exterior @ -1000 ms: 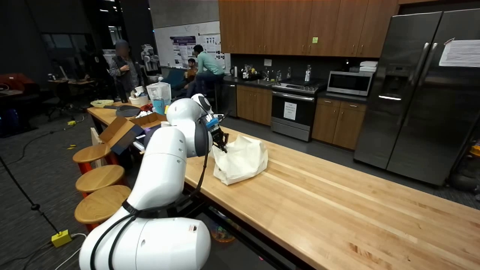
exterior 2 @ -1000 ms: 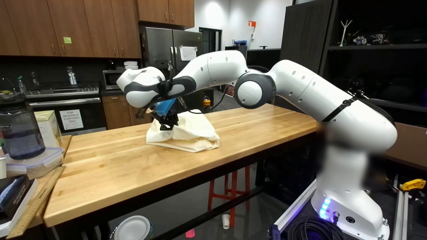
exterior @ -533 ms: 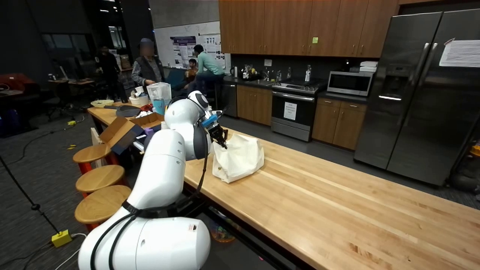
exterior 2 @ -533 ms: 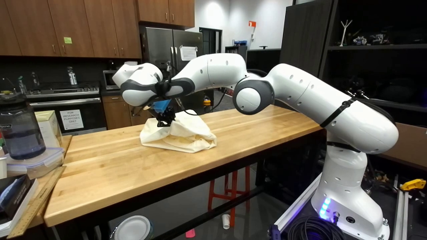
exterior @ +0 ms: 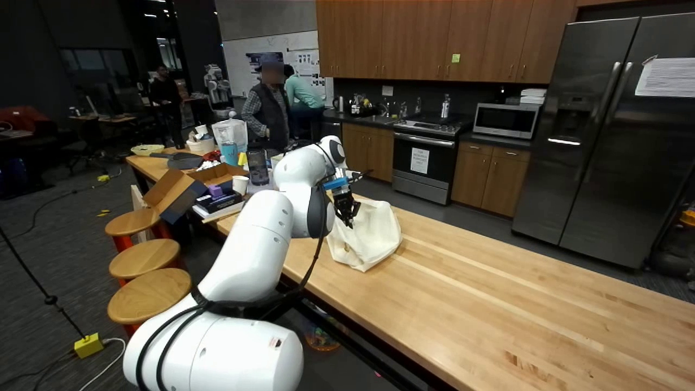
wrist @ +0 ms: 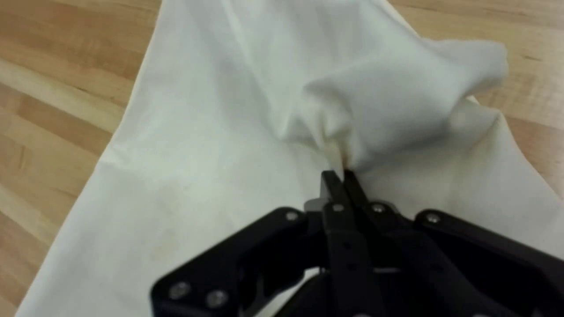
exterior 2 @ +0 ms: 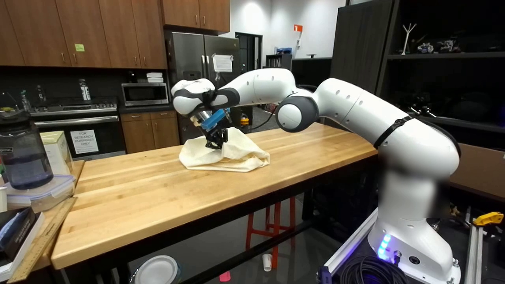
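A cream-coloured cloth, perhaps a bag (exterior: 374, 233), lies crumpled on the wooden table (exterior: 488, 293) and shows in both exterior views. My black gripper (wrist: 338, 174) is shut on a gathered pinch of this cloth (wrist: 211, 110) in the wrist view, where creases run into the fingertips. From above and at a tilt, the gripper (exterior 2: 215, 145) reaches down to the heap, and the cloth (exterior 2: 246, 152) rises in a peak beside it. Most of the cloth rests on the tabletop. Whatever may lie under its folds is hidden.
At the table's far end stand an open cardboard box (exterior: 176, 193), a white cup (exterior: 240, 184) and a dark jug (exterior 2: 25, 154). A lidded plastic container (exterior 2: 41, 193) and a wooden ruler (exterior 2: 43, 240) lie near that end. Wooden stools (exterior: 149, 296) stand alongside. A person (exterior: 269, 108) is behind the table.
After a small shift left, the gripper has moved right in both exterior views, dragging the cloth along the table. The grip stays shut. The person in the background has walked rightward.
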Tool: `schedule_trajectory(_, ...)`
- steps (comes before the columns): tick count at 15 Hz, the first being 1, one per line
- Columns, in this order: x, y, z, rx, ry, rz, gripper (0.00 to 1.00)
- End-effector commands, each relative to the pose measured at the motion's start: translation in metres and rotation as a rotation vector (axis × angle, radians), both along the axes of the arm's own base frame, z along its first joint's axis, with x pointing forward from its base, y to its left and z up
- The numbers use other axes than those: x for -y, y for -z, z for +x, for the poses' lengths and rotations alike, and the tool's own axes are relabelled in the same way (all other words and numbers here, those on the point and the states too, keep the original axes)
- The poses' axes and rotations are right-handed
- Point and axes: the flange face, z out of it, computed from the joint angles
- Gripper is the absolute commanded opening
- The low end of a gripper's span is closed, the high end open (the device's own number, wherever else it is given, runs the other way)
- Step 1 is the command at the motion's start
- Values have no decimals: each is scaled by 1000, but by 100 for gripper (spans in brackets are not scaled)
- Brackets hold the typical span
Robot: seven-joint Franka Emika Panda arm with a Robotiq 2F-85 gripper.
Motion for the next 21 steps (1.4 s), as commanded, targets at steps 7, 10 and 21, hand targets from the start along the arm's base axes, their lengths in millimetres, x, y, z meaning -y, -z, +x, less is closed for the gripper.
schedule_trajectory(7, 144, -13, 35, 39, 423, 281, 1)
schedule_trajectory(10, 199, -28, 44, 98, 542, 348, 1)
schedule_trajectory(21, 295, -14, 52, 164, 946, 444, 1)
